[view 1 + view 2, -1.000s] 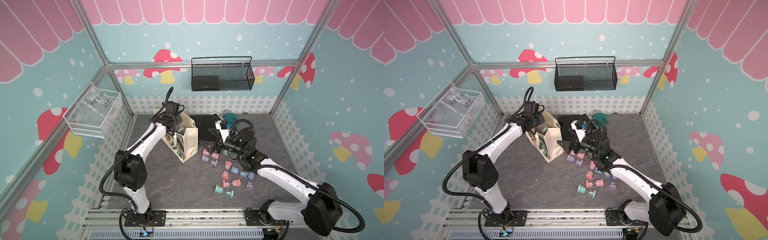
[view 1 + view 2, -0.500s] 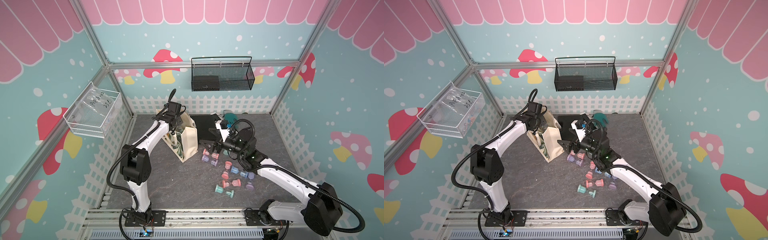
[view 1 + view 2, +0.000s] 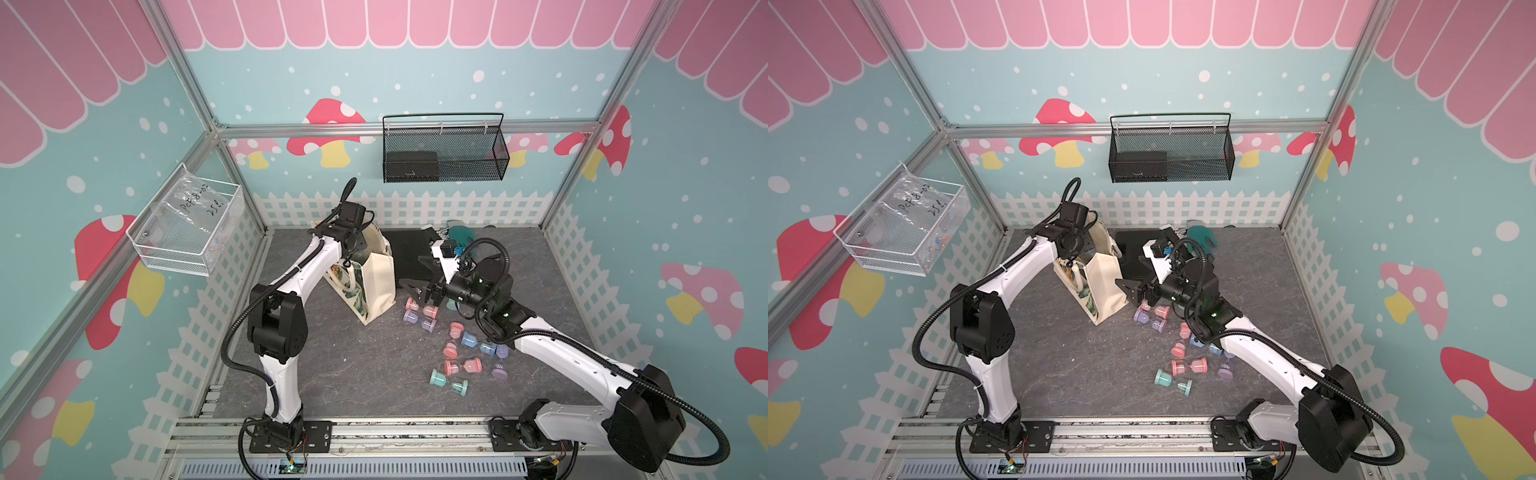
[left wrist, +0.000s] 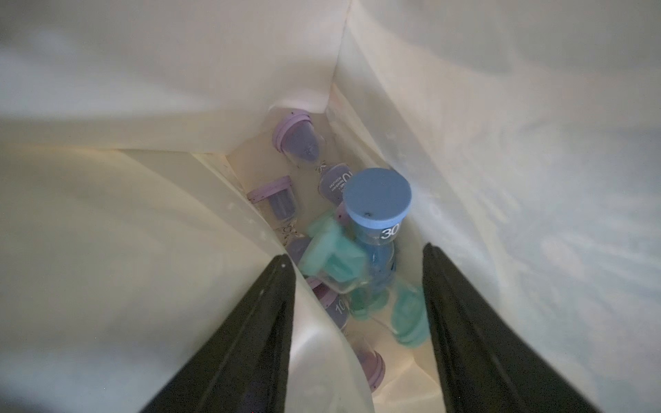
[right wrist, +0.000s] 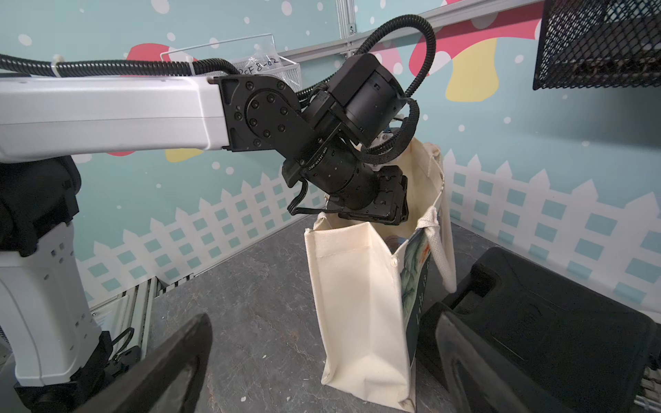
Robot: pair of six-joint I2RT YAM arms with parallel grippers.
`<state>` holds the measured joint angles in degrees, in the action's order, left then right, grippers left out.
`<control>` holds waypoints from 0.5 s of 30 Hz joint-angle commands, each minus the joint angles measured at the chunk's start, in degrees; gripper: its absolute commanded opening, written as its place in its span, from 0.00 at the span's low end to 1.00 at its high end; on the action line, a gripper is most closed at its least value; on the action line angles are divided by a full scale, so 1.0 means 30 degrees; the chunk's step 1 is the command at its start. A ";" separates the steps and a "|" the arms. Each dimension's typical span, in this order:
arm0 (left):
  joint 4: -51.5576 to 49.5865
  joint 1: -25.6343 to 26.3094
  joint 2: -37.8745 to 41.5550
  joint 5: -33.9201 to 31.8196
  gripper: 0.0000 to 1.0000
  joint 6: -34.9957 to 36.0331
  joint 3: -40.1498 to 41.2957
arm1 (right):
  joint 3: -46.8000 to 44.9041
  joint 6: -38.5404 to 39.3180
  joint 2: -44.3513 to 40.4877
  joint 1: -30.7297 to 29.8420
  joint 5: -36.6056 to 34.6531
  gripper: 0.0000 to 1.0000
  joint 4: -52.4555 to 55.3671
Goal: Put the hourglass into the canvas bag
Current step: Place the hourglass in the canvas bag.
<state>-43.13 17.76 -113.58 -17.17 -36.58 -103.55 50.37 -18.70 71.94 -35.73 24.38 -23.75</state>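
The cream canvas bag (image 3: 376,282) (image 3: 1106,286) (image 5: 357,304) stands upright at the back left of the mat. My left gripper (image 4: 357,252) reaches down into its mouth, jaws open and holding nothing. Just below them a teal hourglass (image 4: 332,257) shows blurred, lying among a blue one marked 30 (image 4: 377,200) and purple ones (image 4: 300,143) on the bag's bottom. In both top views the left fingers are hidden inside the bag. My right gripper (image 3: 411,272) (image 5: 320,318) hovers wide open and empty beside the bag's right side. Several more hourglasses (image 3: 453,353) lie scattered on the mat.
A flat black case (image 3: 409,257) (image 5: 536,321) lies just right of the bag, close to my right gripper. A teal object (image 3: 461,235) sits by the back fence. A black wire basket (image 3: 444,153) hangs on the back wall and a clear bin (image 3: 187,224) on the left wall.
My left gripper has opened wider inside the bag and the teal hourglass has dropped out of it. The right arm has stayed still.
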 commanded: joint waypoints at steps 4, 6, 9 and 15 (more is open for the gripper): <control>-0.0766 -0.0060 -0.0028 -0.0017 0.64 0.0122 -0.0543 | 0.0232 0.0231 -0.0206 -0.0162 -0.0217 0.99 -0.0052; -0.0770 -0.0061 0.0414 0.0188 0.65 0.0122 -0.0602 | 0.0202 0.0256 -0.0252 -0.0162 -0.0326 1.00 0.0000; -0.0740 -0.0003 0.1260 0.0407 0.68 0.0034 -0.0713 | 0.0111 0.0280 -0.0437 -0.0162 -0.0579 1.00 0.0158; -0.0410 0.0360 0.3178 0.0859 0.72 0.0181 -0.0836 | -0.0353 0.0278 -0.0920 -0.0170 -0.1422 1.00 0.0563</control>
<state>-44.51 18.00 -108.29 -15.68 -36.60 -104.31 50.30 -18.65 71.20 -35.73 21.82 -23.11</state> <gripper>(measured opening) 0.716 0.996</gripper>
